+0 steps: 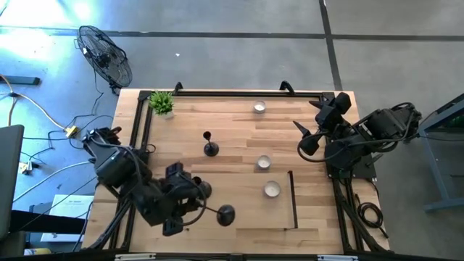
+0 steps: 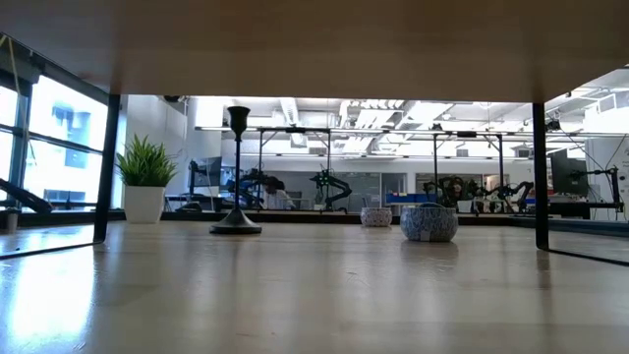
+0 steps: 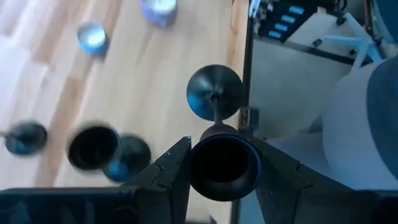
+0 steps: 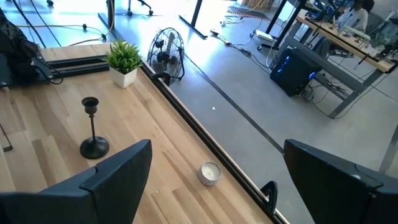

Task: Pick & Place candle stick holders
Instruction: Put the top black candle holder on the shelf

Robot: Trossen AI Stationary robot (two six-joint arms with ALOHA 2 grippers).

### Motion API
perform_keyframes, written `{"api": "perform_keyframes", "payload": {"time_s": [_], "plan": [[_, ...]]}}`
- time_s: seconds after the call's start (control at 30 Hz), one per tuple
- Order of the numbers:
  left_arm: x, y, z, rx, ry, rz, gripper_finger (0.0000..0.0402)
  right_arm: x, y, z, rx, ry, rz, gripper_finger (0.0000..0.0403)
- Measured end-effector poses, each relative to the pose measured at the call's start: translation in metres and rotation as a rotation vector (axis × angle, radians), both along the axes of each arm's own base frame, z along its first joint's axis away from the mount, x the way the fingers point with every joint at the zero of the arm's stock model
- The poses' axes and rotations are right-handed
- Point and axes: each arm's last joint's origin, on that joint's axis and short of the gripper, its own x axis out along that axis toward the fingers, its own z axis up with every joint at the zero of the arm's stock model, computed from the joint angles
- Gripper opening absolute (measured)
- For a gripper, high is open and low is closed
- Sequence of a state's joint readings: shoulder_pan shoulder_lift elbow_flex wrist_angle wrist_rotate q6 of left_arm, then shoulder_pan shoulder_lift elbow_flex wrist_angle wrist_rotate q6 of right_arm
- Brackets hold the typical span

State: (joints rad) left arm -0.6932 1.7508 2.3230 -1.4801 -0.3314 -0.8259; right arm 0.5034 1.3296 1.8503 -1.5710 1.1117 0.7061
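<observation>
The left gripper (image 3: pixel 217 168) has its fingers (image 3: pixel 171 171) closed on the cup end of one holder (image 1: pixel 217 212), carried tilted near the counter's (image 1: pixel 239 123) front edge, left of centre; its stem runs out sideways and the round base (image 3: pixel 214 92) hangs free at the far end. A second holder (image 1: pixel 209 143) stands upright near the middle of the counter, toward its left side. A third stands beside the left gripper.

The grip is the main worry. The fingers pinch a small rounded cup, while the heavy base sits at the far end of a thin stem. That weight could swing the piece round in the fingers or pull it out, most likely on a quick turn of the wrist.

Setting it down is the next risk. If the base meets the wood at a slant, the holder will likely topple and roll once released.

Three small candles (image 1: pixel 263 162) lie right of centre, and the standing holders are tall and narrow; a low sweep of the arm could knock any of them over.

The right gripper (image 1: pixel 304 135) waits by the right edge, fingers (image 4: pixel 102 180) wide and empty. The plant (image 1: pixel 162 103) sits at the back left corner, well clear.
</observation>
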Motion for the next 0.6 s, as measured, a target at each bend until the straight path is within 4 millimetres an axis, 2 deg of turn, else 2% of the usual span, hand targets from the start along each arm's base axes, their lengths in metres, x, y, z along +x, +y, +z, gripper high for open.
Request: {"api": "perform_keyframes", "payload": {"time_s": [0.23,0.6], "plan": [[-0.0096,-0.0005,-0.0058,-0.069,0.125,0.068,0.0133,0.0000,0.0002,-0.0002,0.006,0.003,0.004,0.0358],[-0.0090,-0.0025,-0.0092,-0.117,0.175,0.054,0.0133,0.0001,0.0003,-0.0002,0.005,0.003,0.004,0.0358]]}}
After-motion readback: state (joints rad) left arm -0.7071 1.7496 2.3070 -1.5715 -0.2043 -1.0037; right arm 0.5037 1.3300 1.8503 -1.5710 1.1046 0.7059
